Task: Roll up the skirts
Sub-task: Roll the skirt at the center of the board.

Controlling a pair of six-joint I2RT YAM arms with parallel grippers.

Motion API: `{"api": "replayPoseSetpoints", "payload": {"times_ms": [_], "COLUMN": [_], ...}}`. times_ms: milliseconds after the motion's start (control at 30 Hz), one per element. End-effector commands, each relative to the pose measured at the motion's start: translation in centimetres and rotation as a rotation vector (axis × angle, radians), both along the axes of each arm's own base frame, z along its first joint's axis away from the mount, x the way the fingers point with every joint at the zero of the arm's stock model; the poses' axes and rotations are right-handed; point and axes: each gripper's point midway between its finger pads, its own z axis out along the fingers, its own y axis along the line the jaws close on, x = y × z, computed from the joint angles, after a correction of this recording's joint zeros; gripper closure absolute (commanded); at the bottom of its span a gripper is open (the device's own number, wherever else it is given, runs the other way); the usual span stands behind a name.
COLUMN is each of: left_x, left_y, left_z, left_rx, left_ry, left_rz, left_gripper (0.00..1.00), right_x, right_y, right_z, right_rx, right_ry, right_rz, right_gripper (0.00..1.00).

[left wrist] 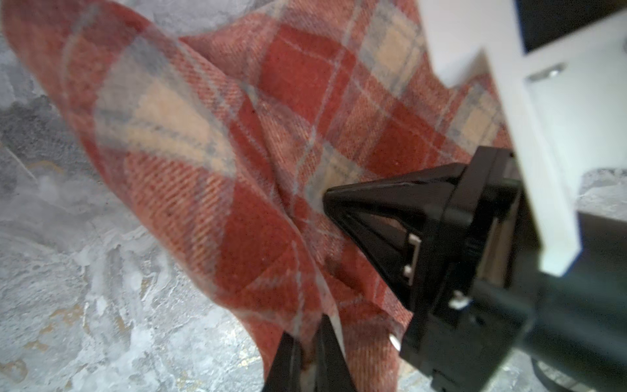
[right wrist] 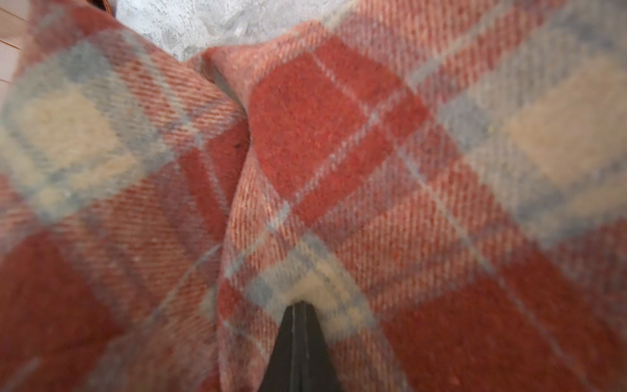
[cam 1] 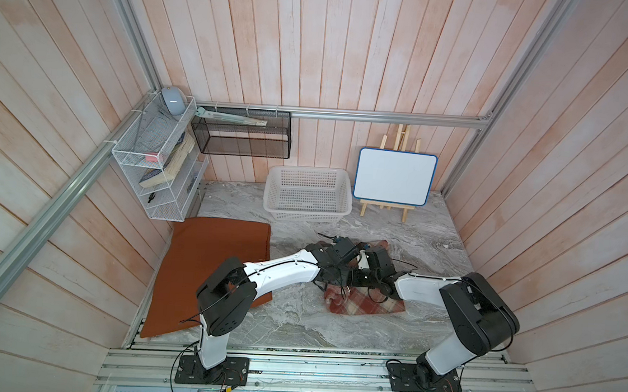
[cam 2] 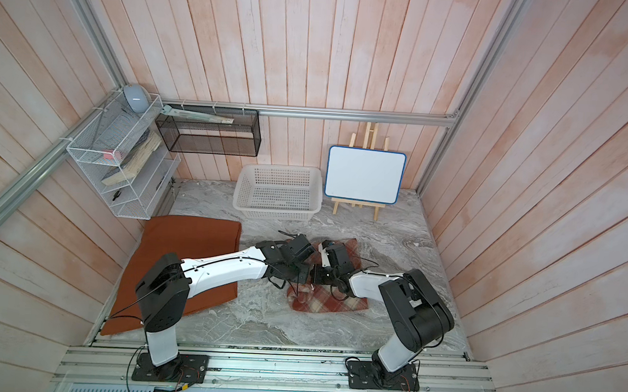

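While the rust-orange skirt (cam 1: 211,258) lies flat, unrolled, well left of both sets of fingers, the plaid skirt (cam 1: 369,303) is the one in hand, early in its roll I'd say. It sits right under the fingers, long axis running near-to-far from the robot, wide end on the near side of them, narrower end beyond; near-left corner is curled. Fingers: left gripper (left wrist: 305,325) pinches a plaid fold; right gripper (right wrist: 298,305) has them pressed together, tip against cloth, can't tell if a layer is caught. Next move needs the lifted edge turned over evenly, both arms in step
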Motion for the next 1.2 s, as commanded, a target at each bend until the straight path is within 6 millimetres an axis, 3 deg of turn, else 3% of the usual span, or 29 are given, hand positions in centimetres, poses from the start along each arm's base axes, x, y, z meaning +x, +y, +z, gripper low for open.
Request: {"api": "replayPoseSetpoints", "payload": {"times_ms": [0, 267, 500, 633, 800, 1167], "left_x": [-1.1, -1.6, -1.5, -1.3, -1.5, -2.5], "left_y": [-1.5, -2.6, -2.8, -3.4, -5.0, -7.8], "left_z": [-0.4, -1.4, -2.0, -1.8, -1.8, -2.6], "left_rx": [0.009, 0.023, 0.035, 0.021, 0.003, -0.037], "left_ry": [0.006, 0.014, 0.020, 0.021, 0.029, 0.052], "left_rz": [-0.062, -0.096, -0.100, -0.109, -0.138, -0.180], "left_gripper": [1.00, 1.00, 1.00, 1.00, 1.00, 1.00], "right_x": [-2.8, -2.3, -1.0, -1.0, -1.6, -2.0], "right_y": [-1.5, -2.6, -6.1, -7.6, -7.4, -7.2], "right_z": [-3.3, -0.7, 3.2, 0.8, -3.2, -3.8], "right_rx": [-0.061, -0.028, -0.041, -0.063, -0.068, -0.053], "right_ry": [0.128, 0.072, -0.048, 0.022, 0.135, 0.155], "right_rz": [-0.005, -0.069, -0.208, -0.229, -0.211, -0.205], "right_gripper": [1.00, 1.00, 1.00, 1.00, 1.00, 1.00]}}
